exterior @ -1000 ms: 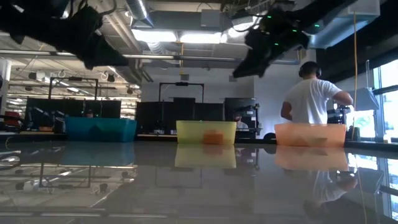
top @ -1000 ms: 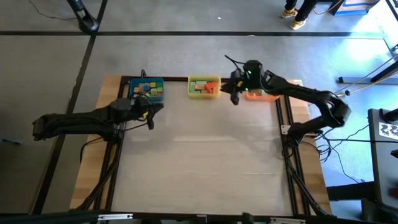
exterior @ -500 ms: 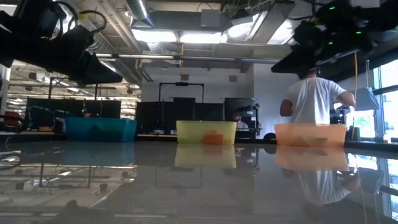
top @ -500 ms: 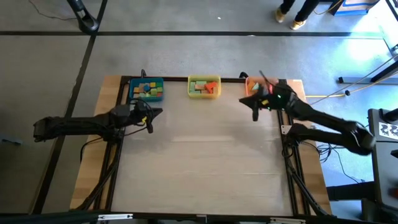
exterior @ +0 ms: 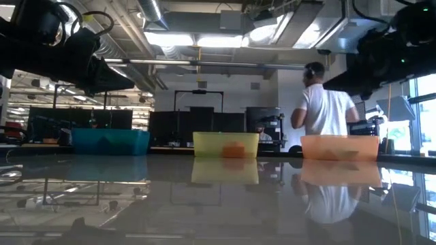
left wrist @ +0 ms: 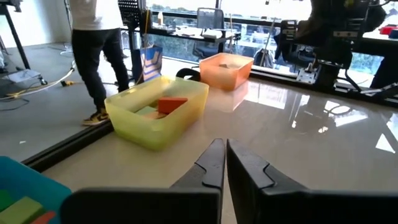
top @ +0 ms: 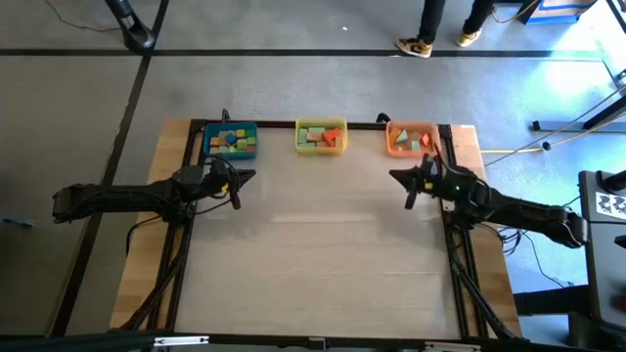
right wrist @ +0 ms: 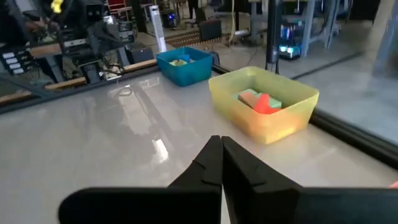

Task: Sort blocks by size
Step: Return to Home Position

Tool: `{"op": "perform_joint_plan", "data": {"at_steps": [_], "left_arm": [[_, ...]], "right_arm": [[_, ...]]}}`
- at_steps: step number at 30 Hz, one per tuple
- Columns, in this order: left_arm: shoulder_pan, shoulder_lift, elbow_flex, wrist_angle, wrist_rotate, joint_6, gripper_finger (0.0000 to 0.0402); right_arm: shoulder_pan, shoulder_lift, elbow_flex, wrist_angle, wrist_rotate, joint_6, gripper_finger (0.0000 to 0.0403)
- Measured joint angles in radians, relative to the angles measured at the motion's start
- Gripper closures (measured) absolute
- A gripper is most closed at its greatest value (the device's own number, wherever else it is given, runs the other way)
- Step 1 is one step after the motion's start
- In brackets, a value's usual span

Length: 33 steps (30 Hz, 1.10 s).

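The blocks lie in three bins along the table's far edge. The blue bin [top: 231, 140] holds several mixed blocks. The yellow bin [top: 321, 136] holds green, tan and orange blocks [left wrist: 171, 104]. The orange bin [top: 411, 139] holds a few small blocks [top: 403, 145]. My left gripper [top: 240, 178] hangs shut near the table's left edge, just in front of the blue bin, with nothing in it. My right gripper [top: 406, 186] hangs shut near the right edge, in front of the orange bin, also with nothing in it. Both point level toward the table's middle.
Black rails [top: 445, 225] run along the table's left and right sides under the arms. The glossy tabletop [top: 313, 254] stretches from the bins to the near edge. A person [exterior: 325, 112] stands in the room beyond the far edge, behind the orange bin [exterior: 339, 147].
My right gripper has drawn back from between the yellow and orange bins toward the table's right edge and a little nearer, sinking and tipping to level. My left gripper has sunk slightly in place. The person beyond the table has walked left.
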Motion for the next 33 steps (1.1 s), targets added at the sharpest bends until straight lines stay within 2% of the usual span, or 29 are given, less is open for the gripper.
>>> {"op": "perform_joint_plan", "data": {"at_steps": [3, 10, 14, 16, 27, 33], "left_arm": [[0.000, 0.000, 0.000, -0.003, 0.006, 0.020, 0.0400], [0.000, -0.015, 0.000, -0.018, 0.075, 0.063, 0.0401], [0.002, -0.039, -0.011, -0.005, 0.091, 0.069, 0.0401], [0.003, -0.061, -0.045, 0.016, 0.089, 0.050, 0.0401], [0.038, -0.172, -0.044, -0.220, 0.031, 0.030, 0.0401], [0.047, -0.174, -0.044, -0.233, 0.010, 0.009, 0.0401]], "right_arm": [[0.038, -0.063, -0.026, -0.002, -0.006, -0.031, 0.0397], [0.049, -0.175, -0.071, -0.042, -0.128, -0.010, 0.0396], [0.049, -0.224, -0.116, -0.031, -0.127, 0.037, 0.0396], [0.049, -0.234, -0.116, -0.036, -0.094, 0.063, 0.0396], [0.048, -0.221, -0.118, -0.043, -0.056, 0.071, 0.0395], [0.048, -0.220, -0.119, -0.044, -0.052, 0.071, 0.0395]]}}
